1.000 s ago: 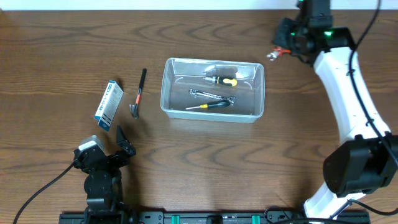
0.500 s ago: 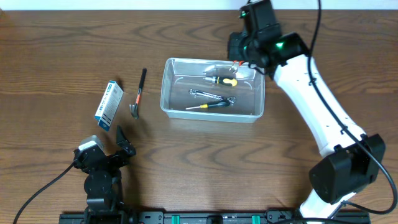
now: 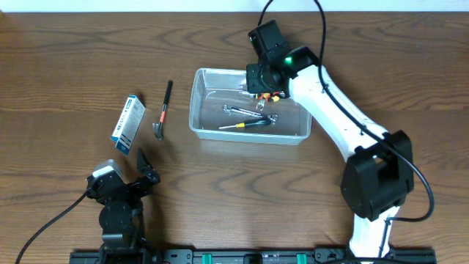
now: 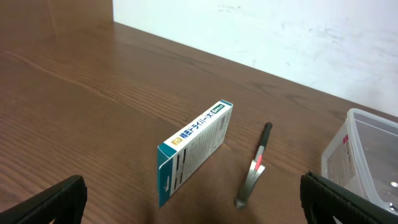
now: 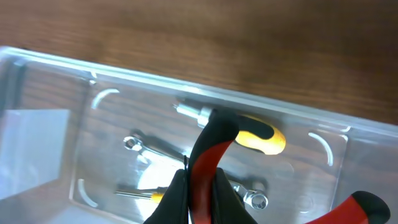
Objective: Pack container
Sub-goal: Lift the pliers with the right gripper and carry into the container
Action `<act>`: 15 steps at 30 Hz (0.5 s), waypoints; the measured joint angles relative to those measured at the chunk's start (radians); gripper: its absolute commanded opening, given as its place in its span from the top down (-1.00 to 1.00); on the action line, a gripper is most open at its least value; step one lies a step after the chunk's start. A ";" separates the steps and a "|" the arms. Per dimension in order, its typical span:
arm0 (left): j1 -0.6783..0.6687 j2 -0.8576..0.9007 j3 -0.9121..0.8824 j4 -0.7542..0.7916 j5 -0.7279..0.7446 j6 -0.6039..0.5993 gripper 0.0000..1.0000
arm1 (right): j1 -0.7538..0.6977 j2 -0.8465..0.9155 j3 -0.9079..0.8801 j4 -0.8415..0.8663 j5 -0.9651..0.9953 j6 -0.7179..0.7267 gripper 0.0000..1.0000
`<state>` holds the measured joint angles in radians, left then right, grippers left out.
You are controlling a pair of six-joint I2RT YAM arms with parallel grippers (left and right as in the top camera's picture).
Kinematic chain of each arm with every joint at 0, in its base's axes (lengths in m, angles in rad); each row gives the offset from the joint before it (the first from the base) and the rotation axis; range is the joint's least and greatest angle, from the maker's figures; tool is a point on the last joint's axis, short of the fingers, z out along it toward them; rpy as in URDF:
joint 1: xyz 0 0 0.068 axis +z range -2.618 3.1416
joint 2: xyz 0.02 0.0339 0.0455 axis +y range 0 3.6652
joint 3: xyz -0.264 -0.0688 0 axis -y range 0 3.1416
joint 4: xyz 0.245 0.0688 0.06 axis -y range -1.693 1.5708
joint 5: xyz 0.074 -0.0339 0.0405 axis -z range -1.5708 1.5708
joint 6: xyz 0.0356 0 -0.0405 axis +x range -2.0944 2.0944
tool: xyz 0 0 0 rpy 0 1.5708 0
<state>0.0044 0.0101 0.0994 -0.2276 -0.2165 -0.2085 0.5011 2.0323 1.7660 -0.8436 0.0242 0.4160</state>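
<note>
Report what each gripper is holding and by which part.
Right gripper: a red-and-black-handled tool, over the container; the grip spot is out of frame. Left gripper: jaws open, nothing held.

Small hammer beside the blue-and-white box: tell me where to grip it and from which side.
Take the small hammer by its slim black handle, descending from above and closing across it. It lies flat on the table, clear of the box, so both sides are free.
</note>
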 measured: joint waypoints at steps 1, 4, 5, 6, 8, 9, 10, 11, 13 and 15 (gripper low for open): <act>0.000 0.000 0.000 0.000 0.000 0.000 -0.96 | 0.001 0.006 0.000 -0.002 0.002 0.000 0.98; 0.000 0.000 0.000 0.000 0.000 0.000 -0.96 | 0.002 0.022 0.000 -0.012 0.002 0.000 0.98; 0.000 0.000 0.000 0.000 0.000 0.000 -0.96 | 0.002 0.028 0.000 -0.018 0.002 0.000 0.98; 0.000 0.000 0.000 0.000 0.000 0.000 -0.96 | 0.002 0.035 0.000 -0.024 0.003 0.000 0.98; 0.000 0.000 0.000 0.000 0.000 0.000 -0.96 | 0.002 0.049 0.000 -0.039 0.002 0.000 0.98; 0.000 0.000 0.000 0.000 0.000 0.000 -0.96 | 0.002 0.056 0.000 -0.046 0.002 -0.001 0.98; 0.000 0.000 0.000 0.000 0.000 0.000 -0.96 | 0.002 0.063 0.000 -0.054 0.002 -0.001 0.98; 0.000 0.000 0.000 0.000 0.000 0.000 -0.96 | 0.002 0.073 0.000 -0.063 0.003 -0.001 0.98; 0.000 0.000 0.000 0.000 0.000 0.000 -0.96 | 0.002 0.090 0.000 -0.076 0.002 -0.001 0.98; 0.000 0.000 0.000 0.000 0.000 0.000 -0.96 | 0.003 0.107 0.000 -0.085 0.003 -0.001 0.98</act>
<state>0.0044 0.0101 0.0994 -0.2276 -0.2165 -0.2085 0.5045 2.1395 1.7664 -0.9283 0.0269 0.4152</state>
